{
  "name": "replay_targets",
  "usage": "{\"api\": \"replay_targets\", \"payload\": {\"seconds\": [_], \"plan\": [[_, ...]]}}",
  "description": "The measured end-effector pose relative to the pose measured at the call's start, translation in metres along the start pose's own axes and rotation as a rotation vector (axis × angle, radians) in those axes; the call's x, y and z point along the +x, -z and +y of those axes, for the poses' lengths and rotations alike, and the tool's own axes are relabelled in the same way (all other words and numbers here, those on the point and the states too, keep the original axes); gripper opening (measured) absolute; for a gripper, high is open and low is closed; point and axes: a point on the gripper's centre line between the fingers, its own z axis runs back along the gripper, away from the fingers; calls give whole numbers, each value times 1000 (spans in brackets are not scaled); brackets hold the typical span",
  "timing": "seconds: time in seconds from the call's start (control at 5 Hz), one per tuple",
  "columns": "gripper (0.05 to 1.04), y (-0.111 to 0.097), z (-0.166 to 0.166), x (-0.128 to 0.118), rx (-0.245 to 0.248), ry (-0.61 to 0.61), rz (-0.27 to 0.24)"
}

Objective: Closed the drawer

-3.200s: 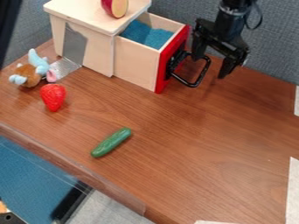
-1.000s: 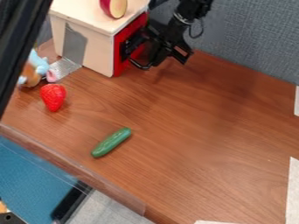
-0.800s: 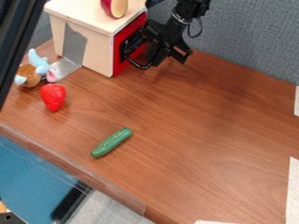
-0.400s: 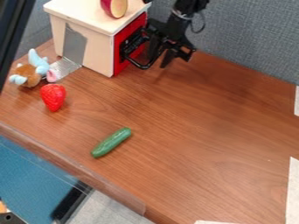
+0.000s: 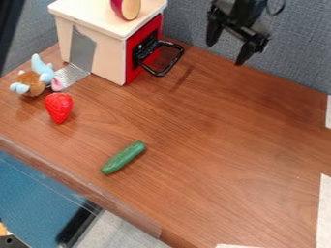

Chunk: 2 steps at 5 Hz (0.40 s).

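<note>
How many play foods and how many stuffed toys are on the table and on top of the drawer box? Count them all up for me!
Play foods: 3 (strawberry, cucumber, cut red-skinned piece on the drawer box)
Stuffed toys: 1 (blue and brown plush)
Total: 4

Brown wood-grain table (image 5: 207,164). Upper left: pale wooden box (image 5: 109,58), red-fronted drawer (image 5: 132,72) closed; silver tape (image 5: 72,76) running from box side onto tabletop. Left: brown and pale-blue plush toy (image 5: 30,83), red strawberry (image 5: 59,107) just below it. Lower centre-left: green cucumber (image 5: 123,157), lying diagonally. Right edge: white strips (image 5: 324,213).
</note>
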Motion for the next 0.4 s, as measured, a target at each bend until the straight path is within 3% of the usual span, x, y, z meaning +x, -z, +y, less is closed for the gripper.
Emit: {"api": "replay_targets", "payload": {"seconds": [0.4], "plan": [[1002,-13,-7,-8,-113,-52,-10]]}}
